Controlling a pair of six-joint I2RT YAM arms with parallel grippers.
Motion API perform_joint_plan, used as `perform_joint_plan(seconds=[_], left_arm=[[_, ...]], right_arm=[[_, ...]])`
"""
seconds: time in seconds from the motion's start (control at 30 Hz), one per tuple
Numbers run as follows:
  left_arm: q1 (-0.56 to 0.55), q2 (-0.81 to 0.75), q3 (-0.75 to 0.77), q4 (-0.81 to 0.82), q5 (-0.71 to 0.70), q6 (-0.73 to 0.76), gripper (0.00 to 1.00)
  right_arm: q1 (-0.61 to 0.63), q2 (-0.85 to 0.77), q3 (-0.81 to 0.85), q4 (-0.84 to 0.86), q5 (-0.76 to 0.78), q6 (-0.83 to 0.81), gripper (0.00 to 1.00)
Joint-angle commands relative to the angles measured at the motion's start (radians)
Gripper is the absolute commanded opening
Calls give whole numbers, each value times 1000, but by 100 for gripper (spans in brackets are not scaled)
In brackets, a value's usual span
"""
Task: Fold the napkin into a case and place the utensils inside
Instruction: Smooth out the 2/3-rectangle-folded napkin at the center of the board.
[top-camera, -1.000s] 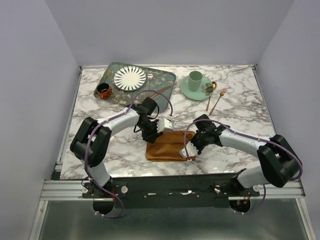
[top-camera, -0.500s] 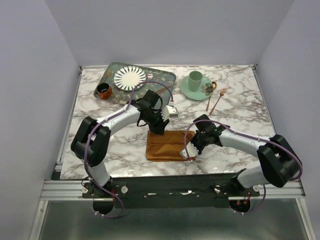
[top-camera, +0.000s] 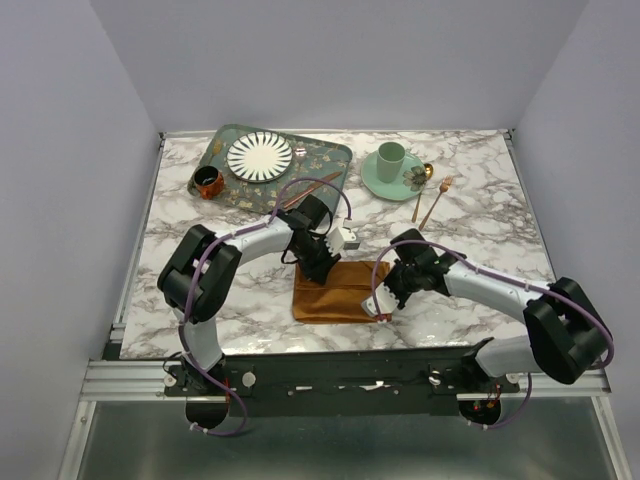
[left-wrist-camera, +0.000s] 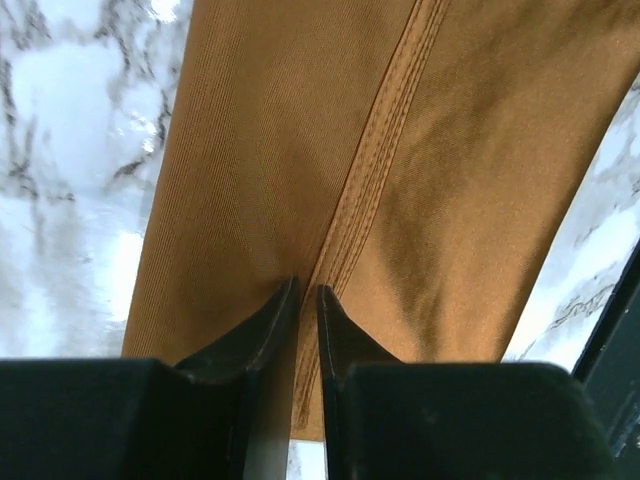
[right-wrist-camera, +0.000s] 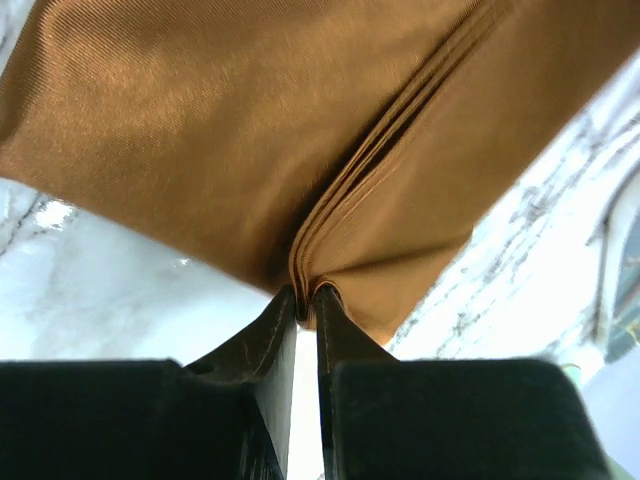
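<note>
**Both grippers on the folded napkin**

I'm looking down on a white marble table (top-camera: 480, 240) boxed in by plain grey walls. At far left a brown mug (top-camera: 207, 182) stands on a green patterned tray (top-camera: 335, 158), which holds a striped plate (top-camera: 260, 155). 1 slim copper piece (top-camera: 322, 181) lies on the tray's near side.

The left gripper (top-camera: 318, 268) is down on the napkin's far-left part. Its tips are on the cloth beside a stitched seam, with only a thin slit between the jaws. I cannot tell whether any cloth is caught.

The napkin (top-camera: 340, 298) lies folded into a rectangle near the table's front middle, between the 2 arms.

The right gripper (top-camera: 382, 300) is at the napkin's right edge, its jaws pinched on the stacked layers there.

Far right, a mint cup (top-camera: 390, 158) sits on a saucer (top-camera: 372, 182). The spoon (top-camera: 420, 195) and fork (top-camera: 436, 205) lie just beside it, well apart from the napkin.
</note>
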Motion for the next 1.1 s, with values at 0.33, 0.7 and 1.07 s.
perform_joint_plan(seconds=[0.33, 0.7, 1.07], left_arm=[[-4, 45, -45, -20, -29, -10, 18], [-5, 48, -53, -12, -17, -10, 15], [-5, 48, -56, -23, -17, 1, 15]], right_arm=[[5, -148, -10, -26, 29, 210, 44], [-110, -259, 193, -186, -103, 873, 41], [-330, 89, 430, -140, -425, 1728, 26]])
